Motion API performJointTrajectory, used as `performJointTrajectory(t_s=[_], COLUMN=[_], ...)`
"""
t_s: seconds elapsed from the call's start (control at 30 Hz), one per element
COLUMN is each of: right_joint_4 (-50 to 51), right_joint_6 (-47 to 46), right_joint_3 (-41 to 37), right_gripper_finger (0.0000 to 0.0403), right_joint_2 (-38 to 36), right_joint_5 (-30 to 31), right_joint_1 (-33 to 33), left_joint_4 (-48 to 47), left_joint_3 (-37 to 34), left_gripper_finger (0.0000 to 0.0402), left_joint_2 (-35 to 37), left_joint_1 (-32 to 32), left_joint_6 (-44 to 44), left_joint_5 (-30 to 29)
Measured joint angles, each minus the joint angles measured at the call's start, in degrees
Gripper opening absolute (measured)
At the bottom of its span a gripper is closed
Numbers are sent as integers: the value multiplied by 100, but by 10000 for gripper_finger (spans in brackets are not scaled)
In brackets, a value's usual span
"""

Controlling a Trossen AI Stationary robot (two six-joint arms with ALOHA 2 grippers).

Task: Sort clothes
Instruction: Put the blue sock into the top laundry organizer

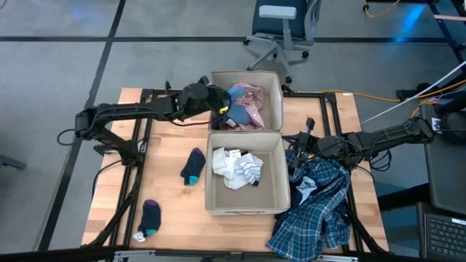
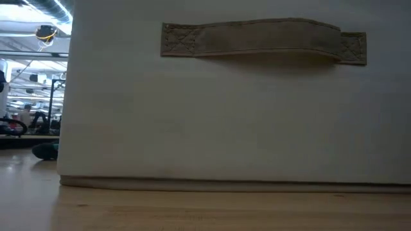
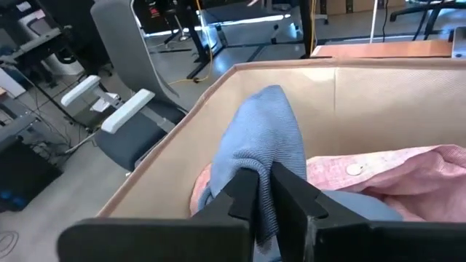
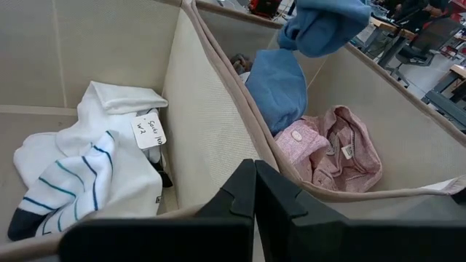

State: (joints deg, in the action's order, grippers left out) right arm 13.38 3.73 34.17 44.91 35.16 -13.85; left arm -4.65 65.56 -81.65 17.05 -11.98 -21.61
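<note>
Clothes lie split across the table. In the high view, upper centre, we see the far bin [image 1: 273, 91] holding a pink shirt [image 1: 251, 102]; the near bin [image 1: 279, 175] below it holds white socks [image 1: 237, 169]. A blue-white plaid shirt [image 1: 317, 211] sprawls lower right, near the table edge. Two dark socks wait lower left: one [image 1: 193, 166] beside the near bin, another [image 1: 150, 216] nearer the table's corner.

Left gripper [image 1: 222, 109] hangs at the far bin's left wall, fingers [image 3: 244, 196] pinched on a blue garment [image 3: 266, 149] dangling over the pink shirt. Right gripper [image 1: 302, 149] sits between near bin and plaid shirt, fingers pressed together, empty.

Risks, as we judge them: released this close to the wall, the blue garment may drape over the rim. The plaid shirt could slide off the table if nudged.
</note>
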Motion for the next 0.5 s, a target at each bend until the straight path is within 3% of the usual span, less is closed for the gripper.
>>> performJointTrajectory(t_s=[0.13, 0.37, 0.5], right_joint_4=[0, 0, 5], right_joint_6=[69, 107, 105], right_joint_3=[0, 0, 0], right_gripper_finger=[7, 7, 7], right_joint_2=[0, 0, 0], right_joint_5=[1, 2, 0], right_joint_1=[0, 0, 0], left_joint_4=[-36, -178, -582], left_joint_3=[0, 2, 0], left_gripper_finger=[54, 144, 177], left_joint_2=[6, 39, 393], left_joint_1=[1, -1, -94], left_joint_6=[-80, -21, 20], left_joint_5=[3, 3, -2])
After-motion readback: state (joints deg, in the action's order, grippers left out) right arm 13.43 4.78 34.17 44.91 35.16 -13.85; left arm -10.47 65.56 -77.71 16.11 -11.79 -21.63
